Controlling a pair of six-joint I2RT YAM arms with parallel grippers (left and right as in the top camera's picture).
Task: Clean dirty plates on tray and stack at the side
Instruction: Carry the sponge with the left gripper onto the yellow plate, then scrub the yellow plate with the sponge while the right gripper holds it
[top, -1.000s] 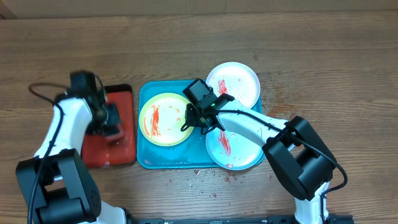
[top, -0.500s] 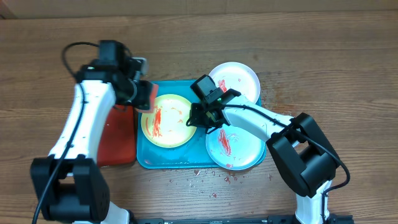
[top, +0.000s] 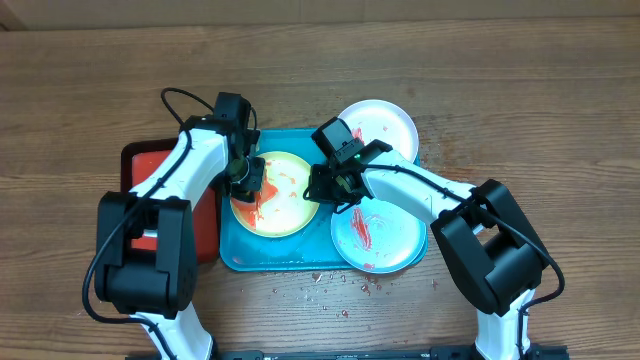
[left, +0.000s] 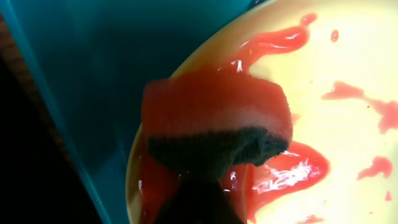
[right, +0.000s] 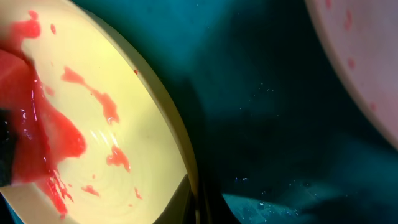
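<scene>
The yellow-green plate (top: 285, 195) lies in the left half of the turquoise tray (top: 236, 255), smeared with red sauce. My left gripper (top: 246, 180) is shut on a red sponge (left: 214, 124) with a dark scouring side and presses it on the plate's left part (left: 348, 93). My right gripper (top: 322, 188) is shut on the plate's right rim (right: 186, 162). The sponge also shows in the right wrist view (right: 12, 124). The pale aqua plate (top: 390, 240) rests on the tray's right edge. The white plate (top: 385, 125) lies at the tray's far right corner.
A smaller red tray (top: 150, 165) with a dark rim lies left of the turquoise tray, partly under my left arm. Red specks and crumbs (top: 335, 282) dot the wooden table in front of the tray. Another plate's pale rim (right: 367, 50) shows in the right wrist view.
My left arm has swung from the red tray over to the yellow-green plate, carrying the sponge onto it. My right gripper has stayed at the plate's right rim.
</scene>
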